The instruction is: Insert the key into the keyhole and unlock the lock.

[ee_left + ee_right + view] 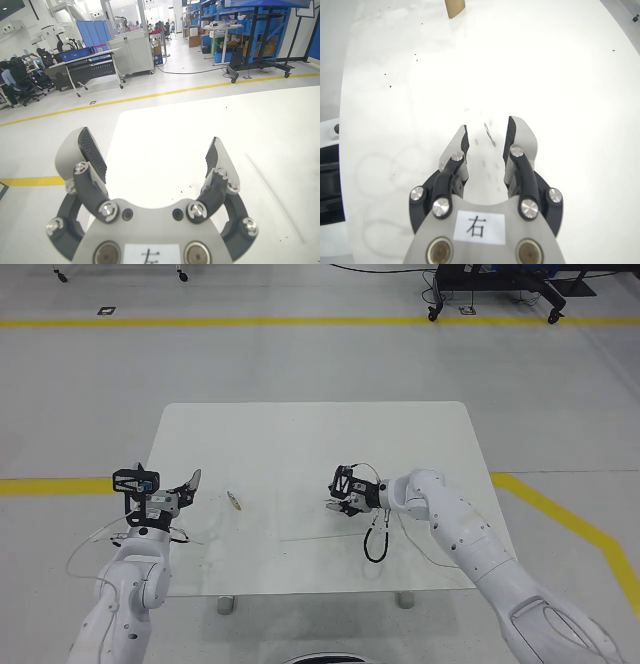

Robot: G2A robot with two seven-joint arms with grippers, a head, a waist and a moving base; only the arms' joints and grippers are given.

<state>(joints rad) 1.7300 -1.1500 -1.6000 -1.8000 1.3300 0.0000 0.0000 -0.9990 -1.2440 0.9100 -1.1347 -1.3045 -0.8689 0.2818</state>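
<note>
White table (300,434) is bearing key (489,133), lying flat inside the ungripping, parted right gripper (488,122), likely staged for a pinch | brass lock (233,500) is sitting at its 9 o'clock | left gripper (149,133) is hovering beyond, spread wide, holding nothing, probably to steady it

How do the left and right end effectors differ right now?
The left end effector gapes wide with nothing inside; the right end effector is open narrower, straddling the key. The left sits at the edge of the table, the right nearer its middle. Both are open.
</note>
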